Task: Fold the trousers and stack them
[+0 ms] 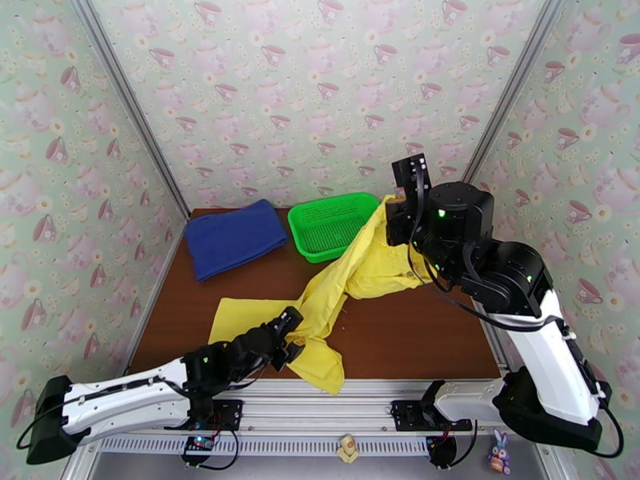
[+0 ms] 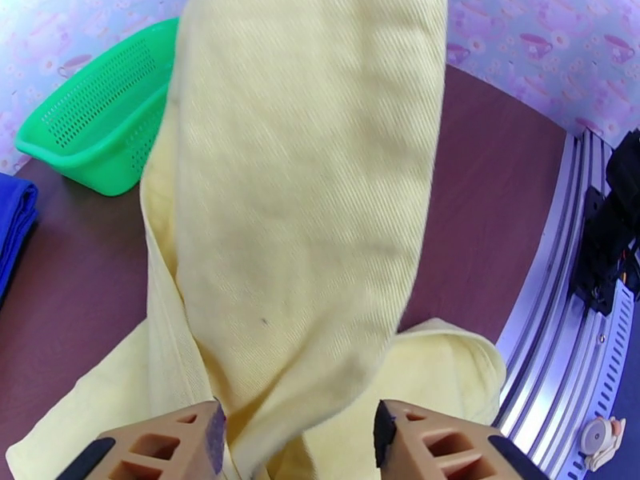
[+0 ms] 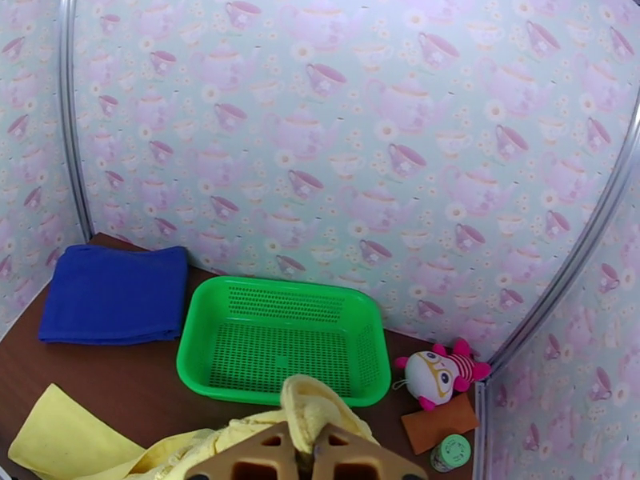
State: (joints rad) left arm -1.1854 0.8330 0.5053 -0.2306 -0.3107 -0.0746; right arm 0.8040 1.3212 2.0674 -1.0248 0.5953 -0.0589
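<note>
Top external: green basket (image 1: 332, 224) holds nothing.

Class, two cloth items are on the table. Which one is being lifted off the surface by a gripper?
The yellow trousers: the right gripper pinches one end up above the table. The dark blue folded cloth lies flat, untouched.

You are looking at a lab test booth; teacup wallpaper panels (image 1: 320, 82) on aluminium framing (image 1: 120, 98) enclose a brown table (image 1: 416, 330).
</note>
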